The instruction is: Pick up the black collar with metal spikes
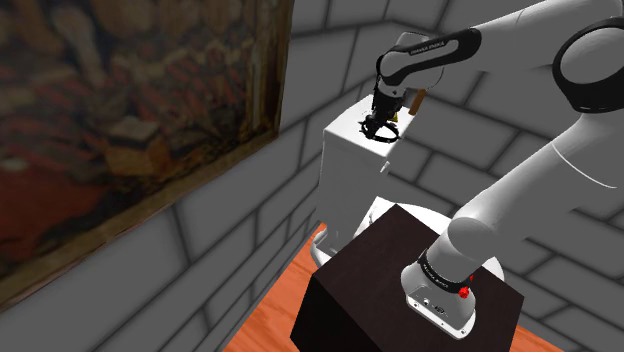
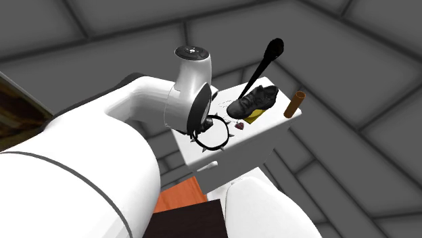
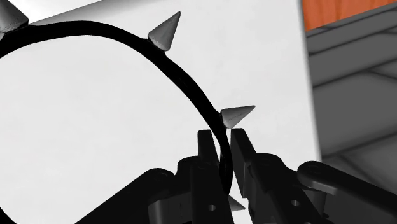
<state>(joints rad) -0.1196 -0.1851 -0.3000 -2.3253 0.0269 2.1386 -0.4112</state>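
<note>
Plainly, the claw (image 3: 221,137) is clamped on the collar (image 3: 191,83) by its thin band, just beside a spike. The collar sits over the white cabinet (image 3: 267,63), toward its near edge in the second exterior view, left of the shoe (image 2: 253,101). The grip is narrow, so I judge a fast lift could swing the ring loose, or a spike could snag the edge. The shoe is the one hollow thing, and I cannot tell what it holds.

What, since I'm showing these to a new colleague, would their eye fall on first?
The spiked black collar, clasped by the black gripper at the top of a white cabinet. Next, the black shoe farther along that top, and the large dark painting on the grey block wall.
</note>
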